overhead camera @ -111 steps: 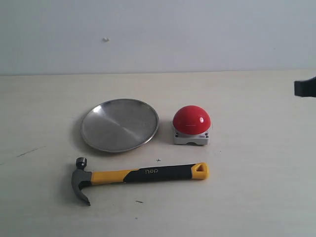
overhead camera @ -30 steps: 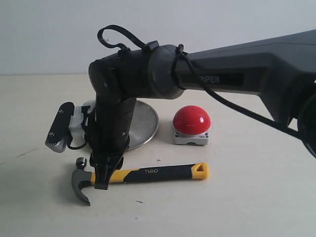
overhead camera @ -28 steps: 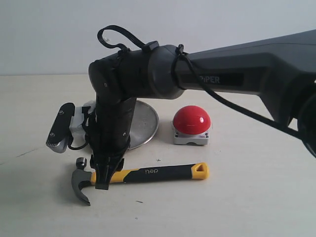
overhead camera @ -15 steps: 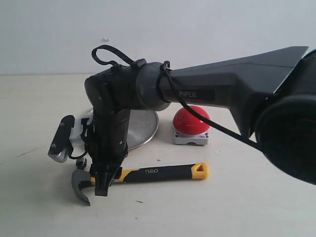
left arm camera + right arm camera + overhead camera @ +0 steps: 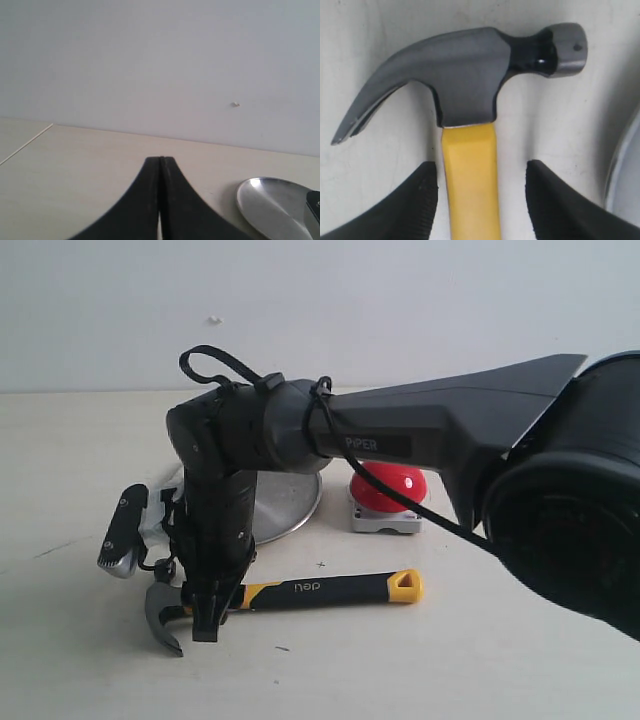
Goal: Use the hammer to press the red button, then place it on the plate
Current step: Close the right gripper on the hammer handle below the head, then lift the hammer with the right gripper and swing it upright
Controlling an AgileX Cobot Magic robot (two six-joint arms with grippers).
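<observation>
Lower left in the exterior view, we see the hammer (image 5: pixel 300 590) lying flat on the table (image 5: pixel 80 460). Its steel head is at the left, and the yellow-and-black handle runs right to a yellow loop near bottom centre. The right gripper (image 5: pixel 207 625) points straight down over the handle, just right of the head. Per the right wrist cam its fingers (image 5: pixel 420 200) are spread, one each side of the yellow neck w/ a sliver of table showing both sides, so they aren't pinching it. Behind, centre-left, the plate (image 5: pixel 290 502) is partly hidden by the arm (image 5: pixel 440 430). Just right of the plate, approx. mid-frame, the red button (image 5: pixel 405 488) peeks out under the arm. The left gripper (image 5: pixel 160 162) shows only in its own wrist cam, fingers pressed together, w/ the plate's edge beyond.
</observation>
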